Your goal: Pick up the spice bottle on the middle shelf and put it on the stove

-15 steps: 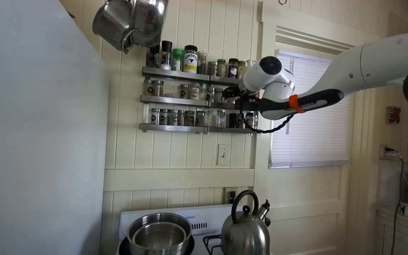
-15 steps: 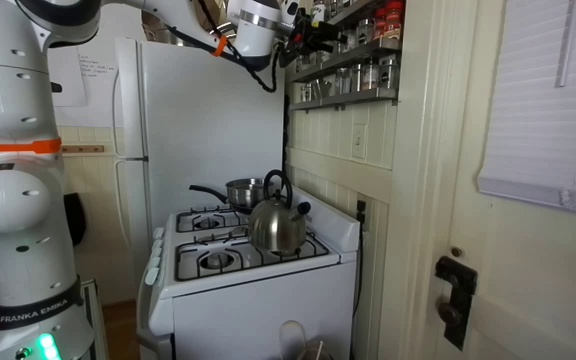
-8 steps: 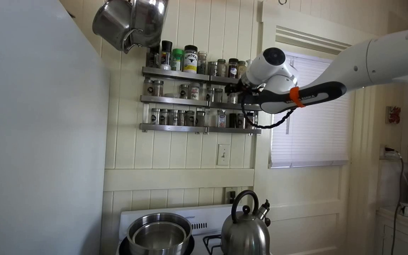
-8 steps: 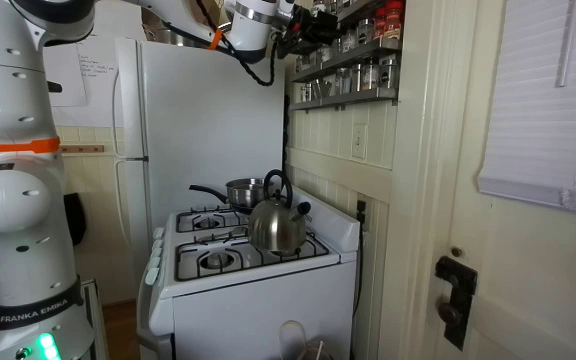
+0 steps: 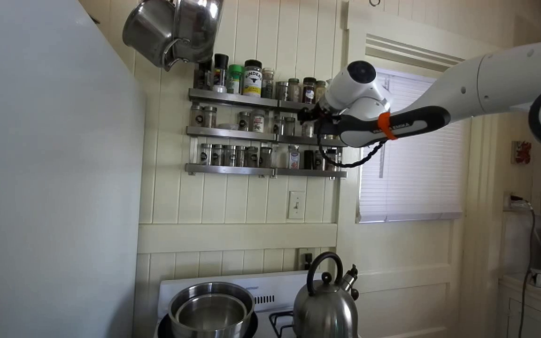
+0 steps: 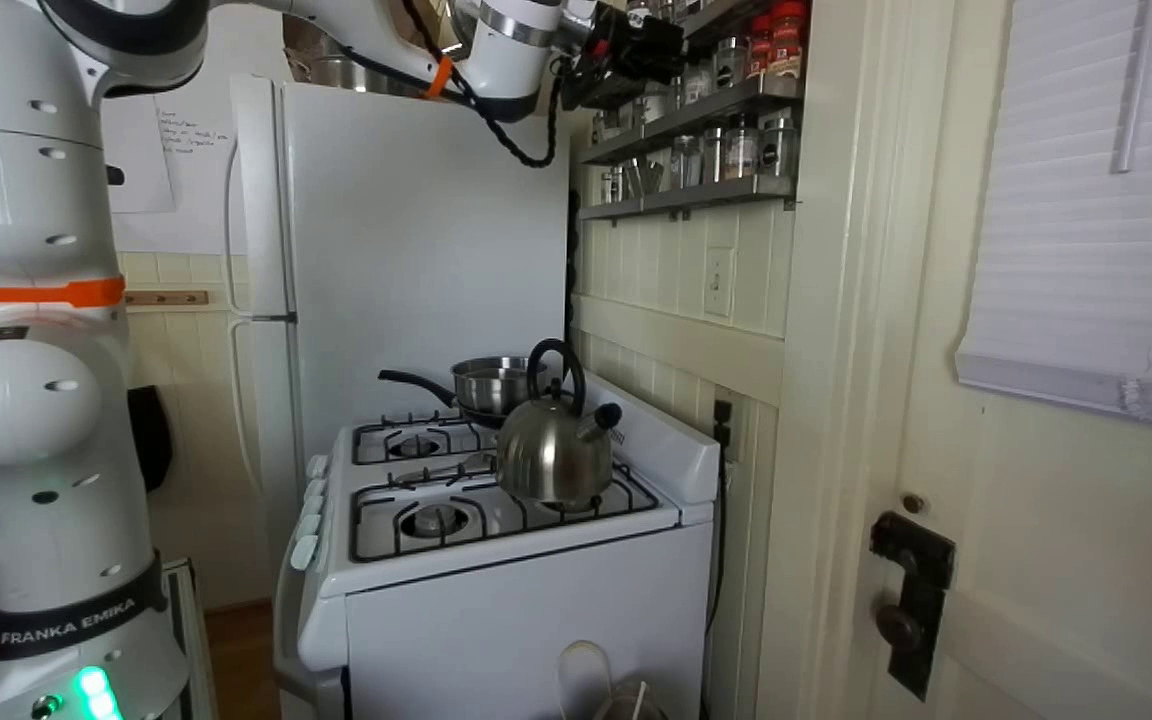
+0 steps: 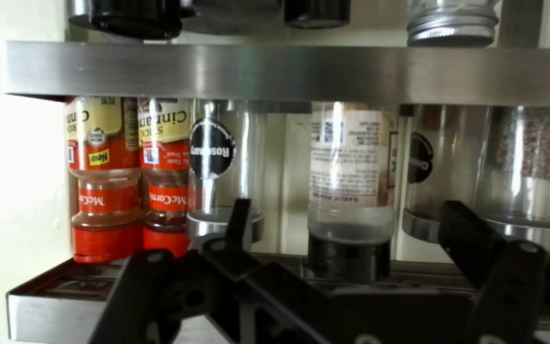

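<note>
Wrist view: the gripper point(image 7: 347, 211) hovers before the middle shelf point(image 5: 294, 139), fingers point(image 7: 238, 220) spread wide and gripping nothing — the garlic powder spice bottle point(image 7: 351, 162), seen between them, stands on that shelf. A rosemary jar point(image 7: 225, 162) and red-capped McCormick bottles point(image 7: 105, 191) share the shelf. In both exterior views the white gas stove point(image 6: 526, 610) and steel kettle point(image 6: 551, 455) are well below it.

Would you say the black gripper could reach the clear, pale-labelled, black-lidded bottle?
Probably yes: the open gripper faces the bottle, and the middle shelf's grey metal rail hides only its base.
</note>
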You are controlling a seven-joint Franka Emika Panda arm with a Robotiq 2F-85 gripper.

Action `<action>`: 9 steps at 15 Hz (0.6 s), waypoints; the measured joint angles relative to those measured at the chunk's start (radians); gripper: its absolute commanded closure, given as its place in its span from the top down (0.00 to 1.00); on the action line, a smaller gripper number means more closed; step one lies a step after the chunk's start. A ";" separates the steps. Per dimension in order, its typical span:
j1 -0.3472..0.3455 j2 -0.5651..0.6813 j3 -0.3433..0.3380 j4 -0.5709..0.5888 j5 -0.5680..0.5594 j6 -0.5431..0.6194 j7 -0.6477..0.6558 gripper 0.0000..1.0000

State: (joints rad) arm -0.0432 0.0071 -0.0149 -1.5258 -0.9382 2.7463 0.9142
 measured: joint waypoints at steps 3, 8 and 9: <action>-0.002 0.030 -0.001 0.036 0.018 0.000 -0.012 0.96; -0.005 0.081 -0.001 0.095 0.034 0.000 -0.021 0.80; -0.005 0.090 -0.001 0.106 0.035 0.000 -0.022 0.80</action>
State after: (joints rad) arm -0.0479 0.0967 -0.0163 -1.4197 -0.9034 2.7462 0.8925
